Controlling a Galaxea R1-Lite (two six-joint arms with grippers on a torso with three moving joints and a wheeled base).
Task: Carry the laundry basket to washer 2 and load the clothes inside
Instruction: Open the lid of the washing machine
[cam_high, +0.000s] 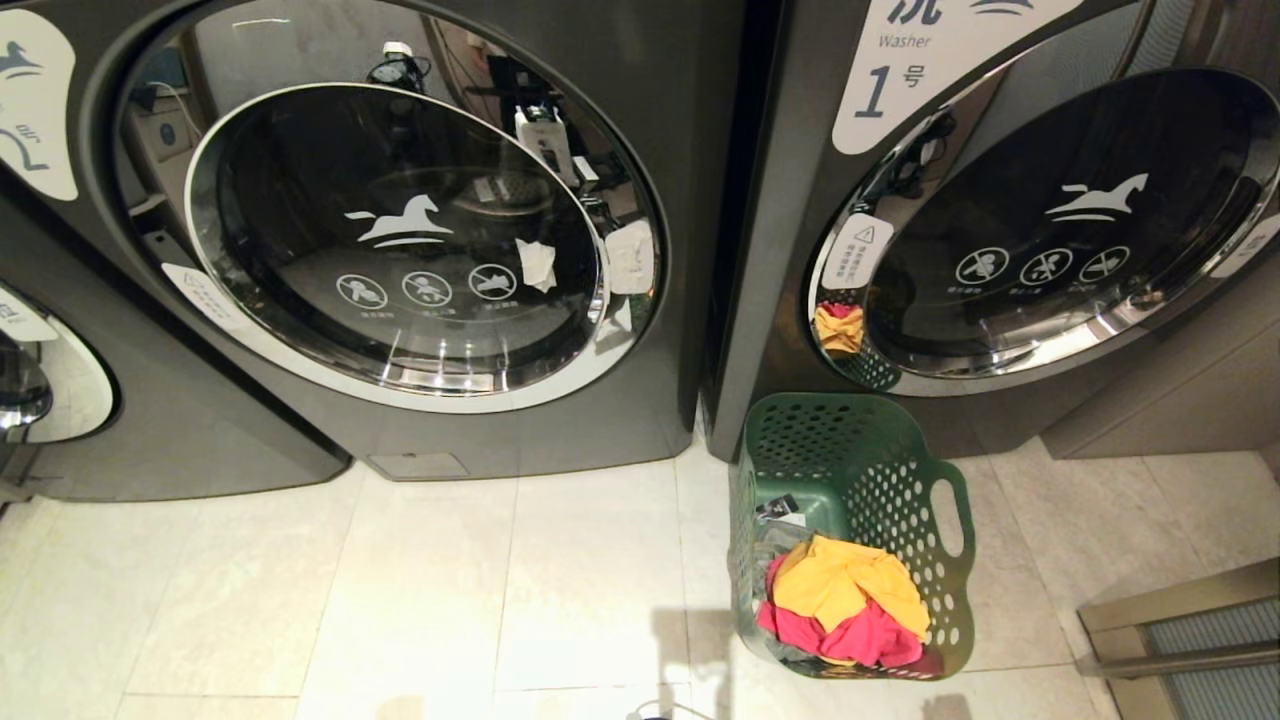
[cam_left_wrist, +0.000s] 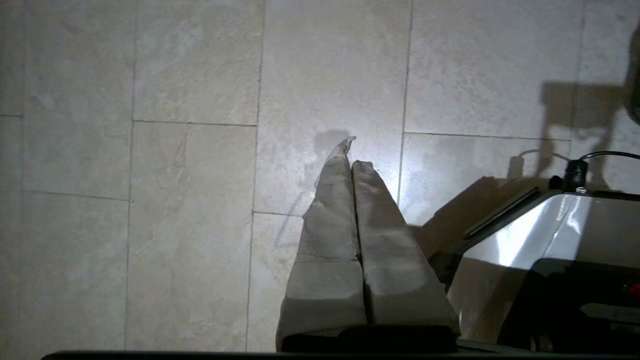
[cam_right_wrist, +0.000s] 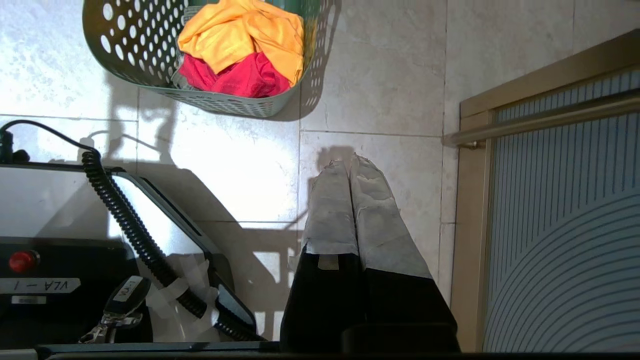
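While both my left gripper (cam_left_wrist: 350, 155) and right gripper (cam_right_wrist: 350, 167) hang pinched closed, empty, the laundry basket (cam_high: 925, 470) stands before washer 1 (cam_high: 1060, 220); I judge it light, rigid, best lifted by its oval handle cutouts.

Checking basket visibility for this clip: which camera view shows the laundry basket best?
The head view: the whole laundry basket stands on the floor before the washer labelled 1, clothes inside. The right wrist view catches only its near end. The left wrist view shows just a sliver of it.
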